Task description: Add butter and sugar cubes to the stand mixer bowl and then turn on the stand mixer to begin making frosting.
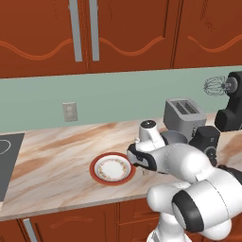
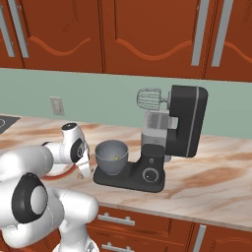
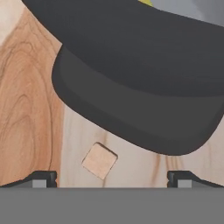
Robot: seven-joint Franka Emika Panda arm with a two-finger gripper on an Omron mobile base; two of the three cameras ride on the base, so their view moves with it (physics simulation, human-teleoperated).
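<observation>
No brand, label or writing can be read on anything here. Taking the stand mixer [image 2: 162,142] as the landmark: far to its left, at the counter's [image 1: 56,156] end, a dark cooktop [image 1: 7,160] is cut off by the frame edge. Nearer, a red-rimmed white plate [image 1: 112,168] lies flat on the counter, partly covered by the robot's arm. Just left of the mixer's flat base, a small tan sugar cube [image 3: 99,160] sits on the counter, close to the base's rounded edge but apart from it. The gripper [image 3: 111,179] hangs over the cube with its fingers [image 3: 41,179] spread wide apart, holding nothing; the cube lies between them, nearer the left-hand one in the hand view. On the mixer's base stands the grey bowl [image 2: 111,156], and a small yellow speck inside it looks like the butter [image 2: 116,158], too small to be sure of. Behind the mixer, a grey toaster [image 1: 184,113] is partly hidden by the mixer's head in the right base view.
</observation>
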